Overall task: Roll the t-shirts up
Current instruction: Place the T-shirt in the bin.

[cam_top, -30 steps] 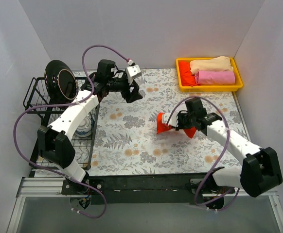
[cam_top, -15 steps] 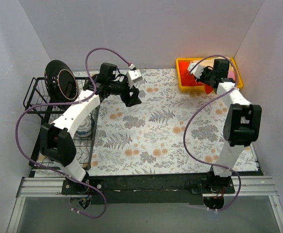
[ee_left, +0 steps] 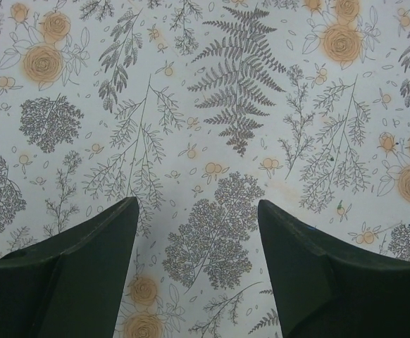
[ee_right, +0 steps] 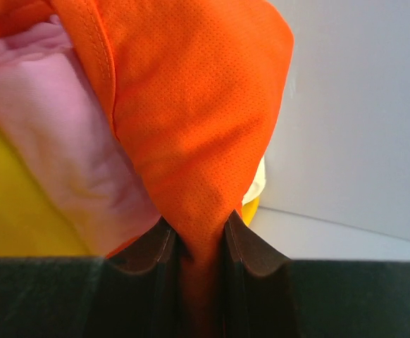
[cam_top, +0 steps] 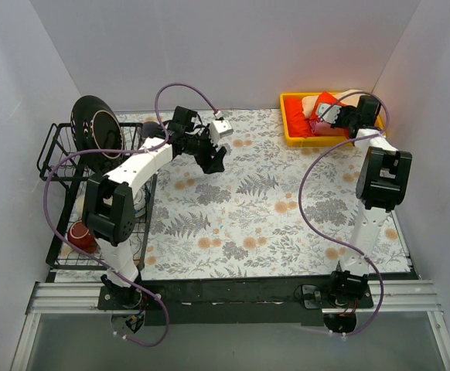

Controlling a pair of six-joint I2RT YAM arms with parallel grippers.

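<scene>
My right gripper point(cam_top: 338, 114) reaches over the yellow tray point(cam_top: 333, 141) at the back right. It is shut on the bright orange-red t-shirt point(cam_top: 326, 102), which is pinched between the jaws in the right wrist view point(ee_right: 191, 105). A pink rolled bundle point(ee_right: 57, 141) lies just beside and below it, with a bit of beige cloth point(ee_right: 258, 184) behind. Another orange-red bundle point(cam_top: 296, 124) lies at the tray's left end. My left gripper point(cam_top: 213, 158) is open and empty above the floral tablecloth point(ee_left: 212, 91); the left wrist view shows only cloth between its fingers point(ee_left: 92, 260).
A black wire dish rack point(cam_top: 59, 158) stands at the left edge with a black plate point(cam_top: 93, 127) and a red cup point(cam_top: 78, 236). White walls close in the back and both sides. The right arm stretches along the right wall.
The right arm swung from mid-table to the yellow tray, carrying the orange-red t-shirt, and now holds it over the bundles. The left gripper moved down.
</scene>
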